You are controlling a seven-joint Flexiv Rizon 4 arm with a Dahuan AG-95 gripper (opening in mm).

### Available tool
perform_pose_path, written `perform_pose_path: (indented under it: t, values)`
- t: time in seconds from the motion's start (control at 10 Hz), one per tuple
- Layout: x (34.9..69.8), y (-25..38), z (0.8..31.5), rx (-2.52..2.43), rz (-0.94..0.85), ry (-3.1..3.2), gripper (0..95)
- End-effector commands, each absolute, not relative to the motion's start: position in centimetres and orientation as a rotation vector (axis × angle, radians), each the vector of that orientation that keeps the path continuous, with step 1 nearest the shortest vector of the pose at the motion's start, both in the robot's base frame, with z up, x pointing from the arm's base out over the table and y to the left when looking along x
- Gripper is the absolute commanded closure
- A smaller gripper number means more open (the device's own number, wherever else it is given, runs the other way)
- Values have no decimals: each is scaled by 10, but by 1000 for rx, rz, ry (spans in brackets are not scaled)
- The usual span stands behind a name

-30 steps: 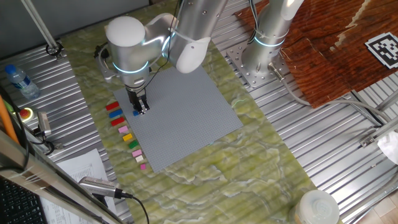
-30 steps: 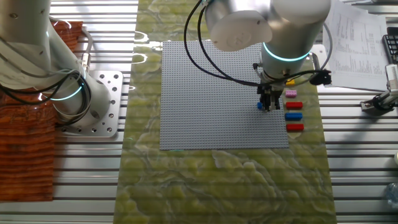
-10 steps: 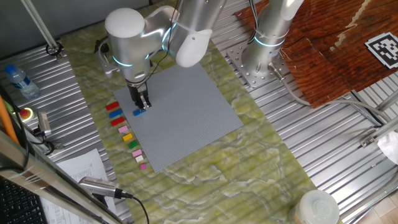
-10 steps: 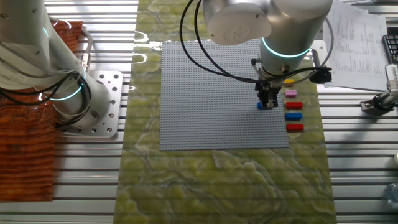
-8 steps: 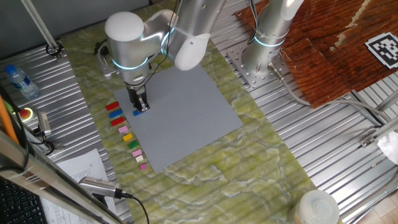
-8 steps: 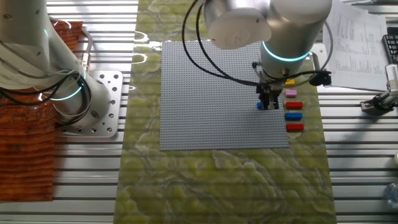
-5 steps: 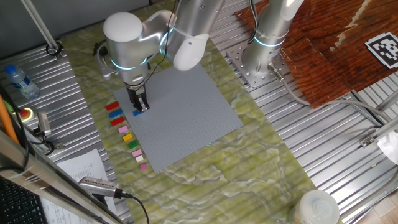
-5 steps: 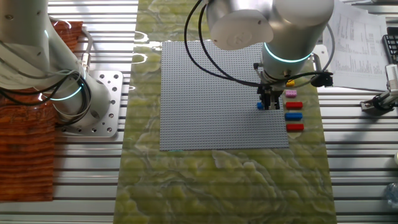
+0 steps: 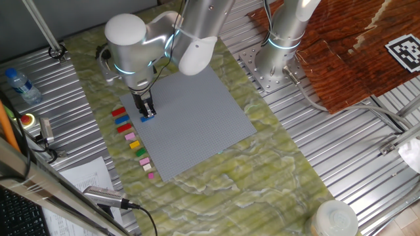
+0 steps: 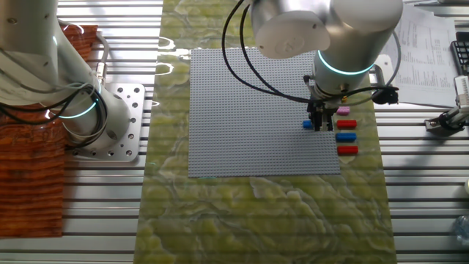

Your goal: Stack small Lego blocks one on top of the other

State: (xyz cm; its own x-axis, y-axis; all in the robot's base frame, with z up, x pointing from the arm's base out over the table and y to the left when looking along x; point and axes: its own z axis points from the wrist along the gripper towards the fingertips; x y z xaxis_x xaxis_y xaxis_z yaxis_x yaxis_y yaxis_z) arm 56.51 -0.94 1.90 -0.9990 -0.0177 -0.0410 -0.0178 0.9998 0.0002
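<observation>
A small blue Lego block (image 9: 145, 119) sits on the grey baseplate (image 9: 197, 124) near its left edge; it also shows in the other fixed view (image 10: 307, 125). My gripper (image 9: 147, 113) points straight down just beside this block, with its fingers slightly apart and nothing between them. In the other fixed view my gripper (image 10: 319, 126) stands between the blue block and a row of small blocks off the plate: pink (image 10: 342, 111), red (image 10: 345, 124), blue (image 10: 346, 136), red (image 10: 347, 149). The row continues with yellow (image 9: 130, 136), green (image 9: 134, 144) and pink (image 9: 144, 160) blocks.
A second arm's base (image 10: 80, 110) stands beyond the plate's far side. Papers (image 10: 425, 44) and a microphone (image 9: 105, 195) lie past the block row. A water bottle (image 9: 20, 85) and a white lid (image 9: 335, 216) sit at the table's edges.
My gripper has risen a little beside the blue block on the plate. The blue block stayed where it was.
</observation>
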Motion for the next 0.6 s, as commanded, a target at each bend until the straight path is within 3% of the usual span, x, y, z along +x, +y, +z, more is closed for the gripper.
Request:
perform_pose_path:
  t: [0.1,0.6]
  values:
    - [565,-8,-2,-32,4,3100,950]
    - [557,-1,28,-50,-15,3117,950]
